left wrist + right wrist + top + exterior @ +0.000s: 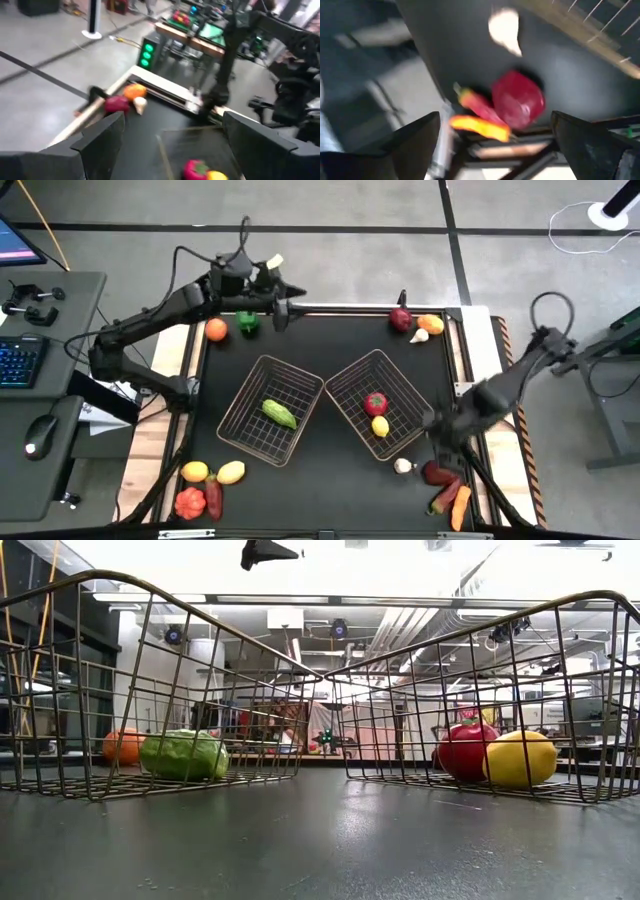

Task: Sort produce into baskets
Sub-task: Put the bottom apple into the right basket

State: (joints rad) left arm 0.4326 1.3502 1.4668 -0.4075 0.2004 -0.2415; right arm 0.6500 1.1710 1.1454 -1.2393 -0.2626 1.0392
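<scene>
Two copper wire baskets stand mid-table. The left basket holds a green vegetable. The right basket holds a red fruit and a yellow one. My left gripper is open and empty, raised over the far edge beside a green pepper and an orange. My right gripper is open and empty above the near right group: a white piece, a dark red fruit, a red chili and an orange carrot.
A dark red fruit, an orange one and a white garlic lie at the far right corner. Two yellow fruits, a red tomato and a dark chili lie near left. Bare mat lies in front of the baskets.
</scene>
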